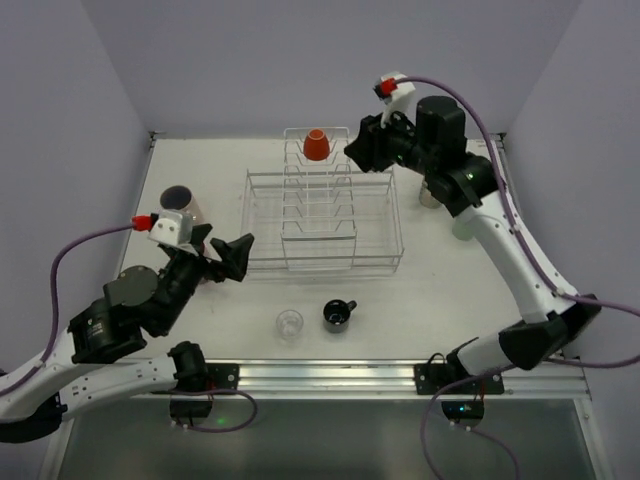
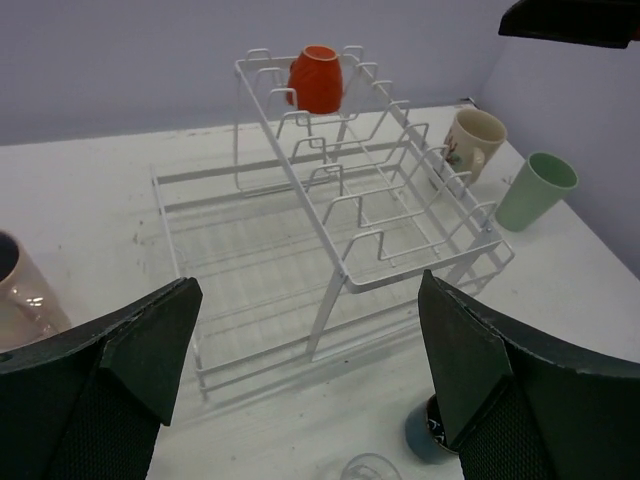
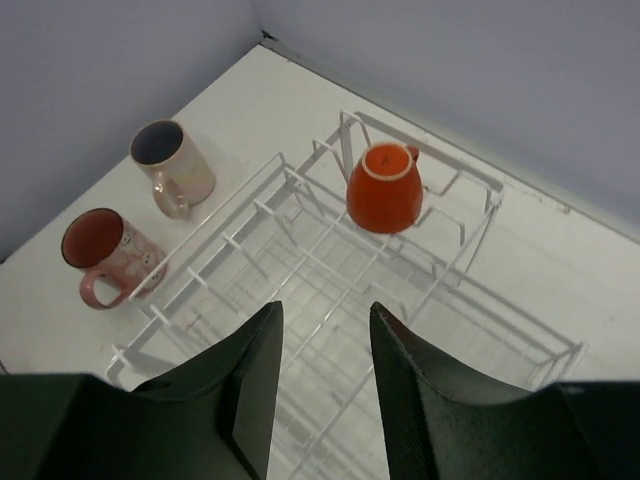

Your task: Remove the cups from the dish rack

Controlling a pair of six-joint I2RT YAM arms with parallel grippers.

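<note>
Orange-red mug (image 1: 317,145) is perched inverted at the 12 o'clock end of the dish rack (image 1: 262,200). It is judged rigid, slick and breakable, best pinched across its wall. Left claw (image 1: 240,258) is spread wide, right claw (image 3: 325,330) narrowly parted; nothing is held.

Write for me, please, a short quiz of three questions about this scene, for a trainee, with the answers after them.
1. True or false: the orange cup is the only cup on the dish rack.
2. Which cup stands on the table beside the cream mug?
A. the mint-green tumbler
B. the clear glass
C. the dark-blue mug
3. Fill in one word: the left tool holds nothing, and its jaws stand ____.

Key: 1 true; 2 A; 3 open.
</note>
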